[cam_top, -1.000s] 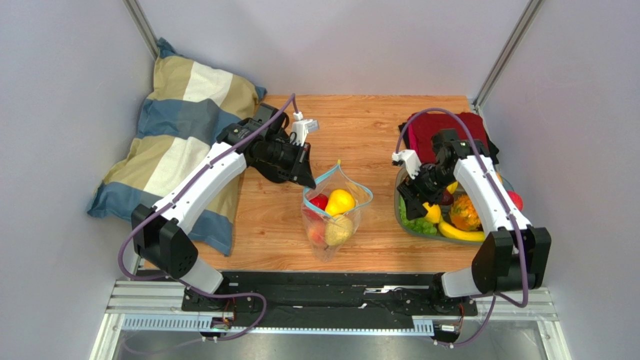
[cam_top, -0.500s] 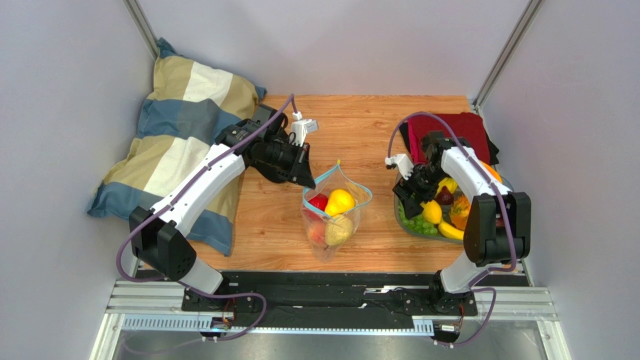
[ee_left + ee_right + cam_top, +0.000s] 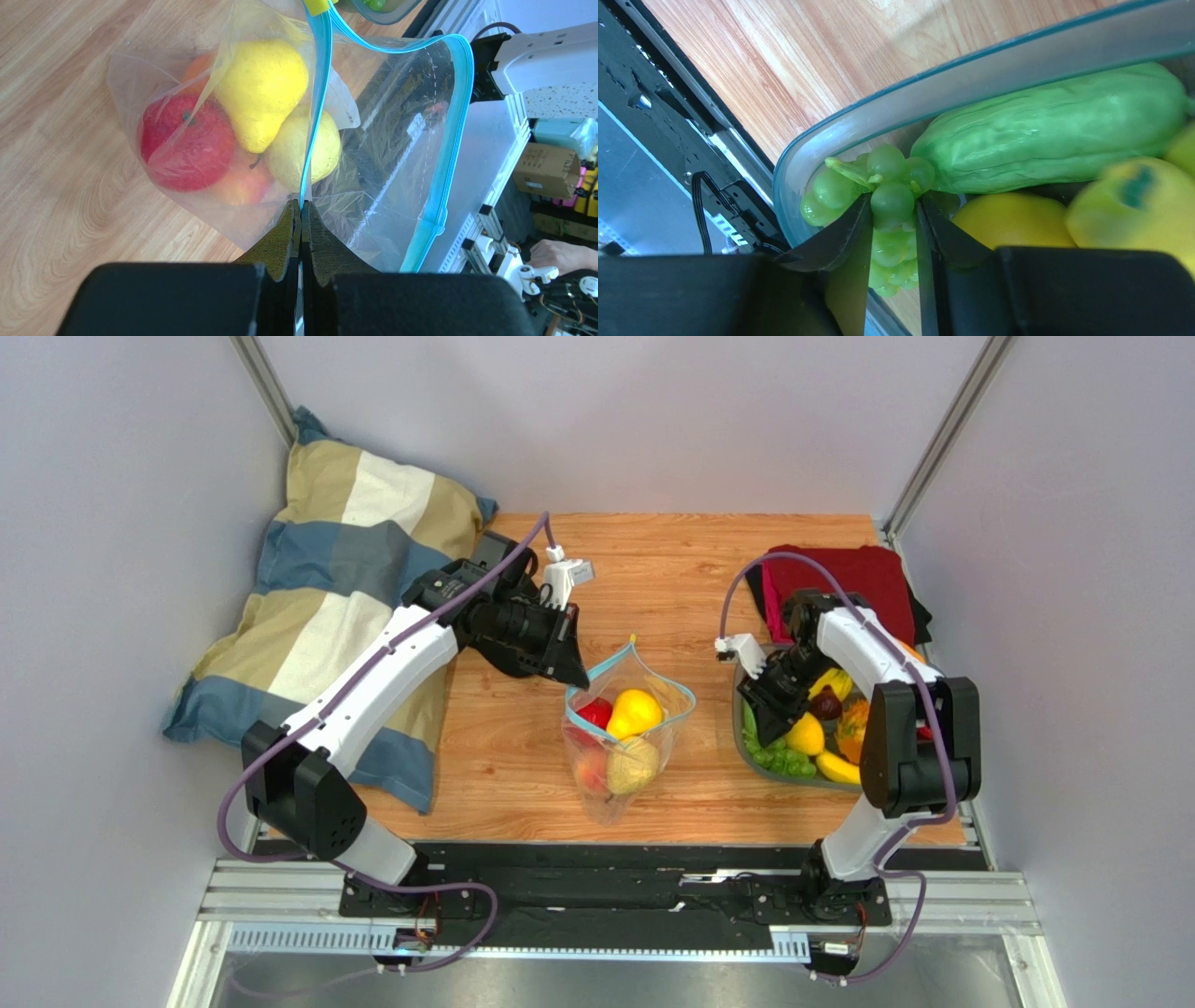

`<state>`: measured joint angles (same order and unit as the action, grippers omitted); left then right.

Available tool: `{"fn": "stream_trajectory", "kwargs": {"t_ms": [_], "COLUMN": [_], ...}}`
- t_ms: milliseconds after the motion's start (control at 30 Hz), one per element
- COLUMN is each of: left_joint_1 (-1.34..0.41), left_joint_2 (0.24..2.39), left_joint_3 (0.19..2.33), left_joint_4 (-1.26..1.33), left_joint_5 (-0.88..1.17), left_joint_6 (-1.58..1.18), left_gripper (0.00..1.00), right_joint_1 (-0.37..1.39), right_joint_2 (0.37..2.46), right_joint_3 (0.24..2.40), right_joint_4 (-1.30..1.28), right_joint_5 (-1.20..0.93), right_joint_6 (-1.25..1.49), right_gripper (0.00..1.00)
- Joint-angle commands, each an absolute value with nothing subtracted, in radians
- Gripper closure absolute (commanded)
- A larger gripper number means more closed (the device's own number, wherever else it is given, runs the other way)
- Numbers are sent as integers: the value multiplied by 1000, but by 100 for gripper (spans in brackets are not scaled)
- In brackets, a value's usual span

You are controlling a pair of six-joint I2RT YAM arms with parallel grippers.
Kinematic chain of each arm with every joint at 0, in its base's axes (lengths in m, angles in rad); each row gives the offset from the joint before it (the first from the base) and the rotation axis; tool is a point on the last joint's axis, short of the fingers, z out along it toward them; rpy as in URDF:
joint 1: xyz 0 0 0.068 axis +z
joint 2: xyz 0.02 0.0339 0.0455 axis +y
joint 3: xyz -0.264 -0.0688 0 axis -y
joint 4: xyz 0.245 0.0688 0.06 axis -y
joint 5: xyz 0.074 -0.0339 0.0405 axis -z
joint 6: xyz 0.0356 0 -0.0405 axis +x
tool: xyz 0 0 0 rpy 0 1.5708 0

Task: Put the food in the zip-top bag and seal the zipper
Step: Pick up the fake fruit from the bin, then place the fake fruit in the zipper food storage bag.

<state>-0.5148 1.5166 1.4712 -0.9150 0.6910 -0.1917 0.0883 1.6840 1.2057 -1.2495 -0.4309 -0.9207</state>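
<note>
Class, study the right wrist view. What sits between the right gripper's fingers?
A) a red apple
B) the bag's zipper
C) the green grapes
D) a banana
C: the right gripper has one finger on each side of the green grapes, which lie in the grey tray.

White-shelled left arm (image 3: 376, 676) and right arm (image 3: 859, 647), black joints; looping purple cables (image 3: 222, 812); black tapered gripper fingers (image 3: 282, 241)

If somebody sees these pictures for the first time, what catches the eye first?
The clear zip-top bag in the middle of the table, with red and yellow fruit inside, stands out first; the left gripper pinches its blue mouth edge. At the right, the right gripper straddles green grapes in the grey tray.
</note>
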Motion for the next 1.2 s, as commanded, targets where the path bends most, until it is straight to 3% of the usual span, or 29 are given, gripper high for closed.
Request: {"fn": "stream_trajectory", "kwargs": {"t_ms": [0, 33, 100, 500, 767, 967, 1167], "left_joint_1": [-509, -509, -509, -509, -509, -509, -509], "left_joint_2": [1474, 1474, 1470, 1468, 1477, 1483, 1488], "left_joint_3": [1463, 1463, 1462, 1456, 1456, 1459, 1459], "left_joint_4": [-890, -890, -888, -881, -868, -864, -856], "left_joint_5": [698, 698, 698, 703, 707, 704, 704], "left_joint_6": [-175, -173, -173, -176, -192, -196, -202], "left_gripper": [100, 100, 100, 100, 100, 100, 100], "right_joint_1": [86, 84, 78, 54, 55, 136, 360], "right_joint_2": [1671, 1663, 1637, 1437, 1339, 1374, 1387], "right_joint_3": [1253, 1258, 1278, 1417, 1692, 1980, 2062], "right_joint_4": [-1299, -1313, -1331, -1500, -1526, -1459, -1347], "right_joint_5": [-482, -485, -488, -578, -745, -842, -821], "right_joint_6": [-939, -940, -940, -911, -774, -571, -474], "right_gripper": [81, 91, 100, 100, 100, 100, 100]}}
